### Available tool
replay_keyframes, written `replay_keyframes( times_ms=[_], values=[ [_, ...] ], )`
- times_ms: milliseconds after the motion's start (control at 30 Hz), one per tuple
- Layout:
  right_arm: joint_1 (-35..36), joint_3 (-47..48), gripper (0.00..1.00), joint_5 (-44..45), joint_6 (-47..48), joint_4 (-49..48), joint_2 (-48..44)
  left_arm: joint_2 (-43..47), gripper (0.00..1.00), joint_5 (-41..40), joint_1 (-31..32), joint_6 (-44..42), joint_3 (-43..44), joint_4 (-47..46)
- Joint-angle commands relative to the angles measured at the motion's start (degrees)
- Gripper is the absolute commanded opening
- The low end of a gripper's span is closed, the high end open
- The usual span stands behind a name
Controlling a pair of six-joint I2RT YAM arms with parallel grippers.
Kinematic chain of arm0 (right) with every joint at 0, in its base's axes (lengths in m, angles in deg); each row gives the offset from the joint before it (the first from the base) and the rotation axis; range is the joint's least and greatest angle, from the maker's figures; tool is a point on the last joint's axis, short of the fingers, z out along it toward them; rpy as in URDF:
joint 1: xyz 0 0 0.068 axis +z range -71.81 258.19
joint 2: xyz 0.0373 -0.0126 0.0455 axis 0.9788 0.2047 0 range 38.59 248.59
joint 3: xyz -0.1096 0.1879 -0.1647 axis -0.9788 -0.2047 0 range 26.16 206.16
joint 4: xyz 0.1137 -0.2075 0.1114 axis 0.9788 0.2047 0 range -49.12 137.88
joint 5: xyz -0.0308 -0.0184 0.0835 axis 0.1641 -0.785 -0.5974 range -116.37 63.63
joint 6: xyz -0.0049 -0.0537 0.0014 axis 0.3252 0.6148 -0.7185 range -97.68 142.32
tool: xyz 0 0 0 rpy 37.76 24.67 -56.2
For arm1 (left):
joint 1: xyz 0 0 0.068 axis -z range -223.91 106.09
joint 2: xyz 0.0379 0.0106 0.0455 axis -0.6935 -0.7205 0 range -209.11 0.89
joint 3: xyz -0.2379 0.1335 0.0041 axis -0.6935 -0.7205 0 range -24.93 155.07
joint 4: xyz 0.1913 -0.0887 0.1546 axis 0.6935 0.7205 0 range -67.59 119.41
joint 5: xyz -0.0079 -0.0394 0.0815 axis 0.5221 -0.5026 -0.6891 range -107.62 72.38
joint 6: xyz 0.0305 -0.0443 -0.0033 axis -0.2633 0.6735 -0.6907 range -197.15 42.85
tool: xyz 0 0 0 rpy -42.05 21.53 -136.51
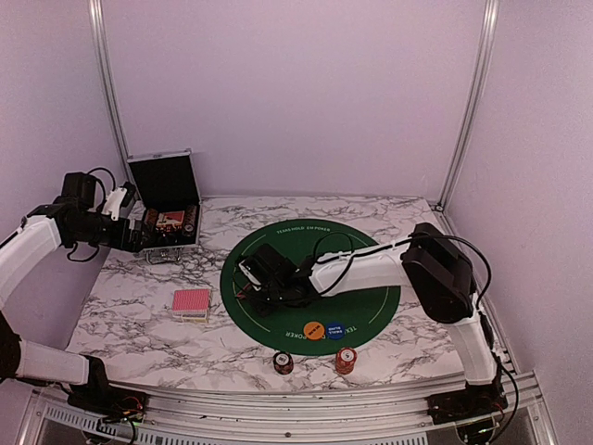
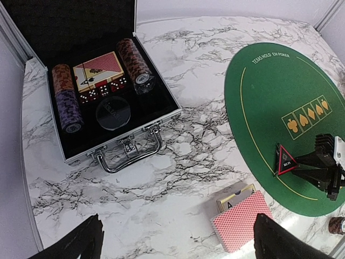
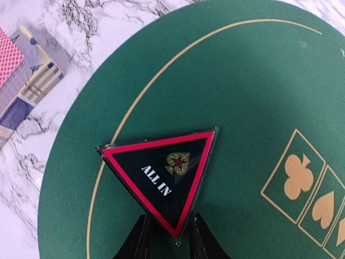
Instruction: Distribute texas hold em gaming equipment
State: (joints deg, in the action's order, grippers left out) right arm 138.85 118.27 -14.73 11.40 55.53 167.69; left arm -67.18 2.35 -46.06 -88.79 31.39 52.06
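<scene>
Right wrist view: right gripper [image 3: 171,232] opening around one corner of black triangular marker [image 3: 161,175], red-bordered, lettered "ALL IN", face toward the camera. Location of marker: on left part of green mat [image 3: 242,81], just inside the gold line.

Left wrist view: marker flat on the mat at the right gripper's tip. Left gripper [image 2: 178,232] at full spread, nothing between the fingers, above marble table [image 2: 205,124] between open case [image 2: 167,116] and pink-red-backed card deck [image 2: 240,221]. Deck flat, just left of the mat, with card box [image 2: 233,198] partly under it. Inside the case: chip rolls, a second deck, dice.

Top external view: orange button [image 1: 314,329] and blue button [image 1: 334,329] side by side on near part of the mat. First chip stack [image 1: 283,362] and second chip stack [image 1: 346,360], dark red, on the marble just off the mat's near edge, apart from each other.
</scene>
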Motion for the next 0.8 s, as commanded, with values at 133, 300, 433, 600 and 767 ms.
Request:
replay_keyframes(
  times_ms=[133,300,433,600,767],
  values=[
    [-2.3,9.9,0.24,-1.1,0.2,-0.4,5.9,1.2,0.99,1.6,-0.3,-1.1,1.3,2.7],
    [-3.2,12.2,0.29,-1.7,1.5,-0.1,5.7,1.0,0.99,2.1,-0.2,-1.4,1.4,2.8],
    [-3.2,9.8,0.54,-2.2,2.5,1.1,0.7,0.5,0.99,3.0,-0.2,-1.1,1.9,3.2],
    [-3.3,-0.8,0.83,-3.2,1.9,3.2,-10.3,-0.1,0.99,4.1,-0.3,-0.9,2.9,4.2],
    [-3.3,-14.4,0.92,-4.4,0.2,7.5,-21.6,-0.1,0.99,5.1,-0.3,-1.1,3.3,4.5]
  ],
)
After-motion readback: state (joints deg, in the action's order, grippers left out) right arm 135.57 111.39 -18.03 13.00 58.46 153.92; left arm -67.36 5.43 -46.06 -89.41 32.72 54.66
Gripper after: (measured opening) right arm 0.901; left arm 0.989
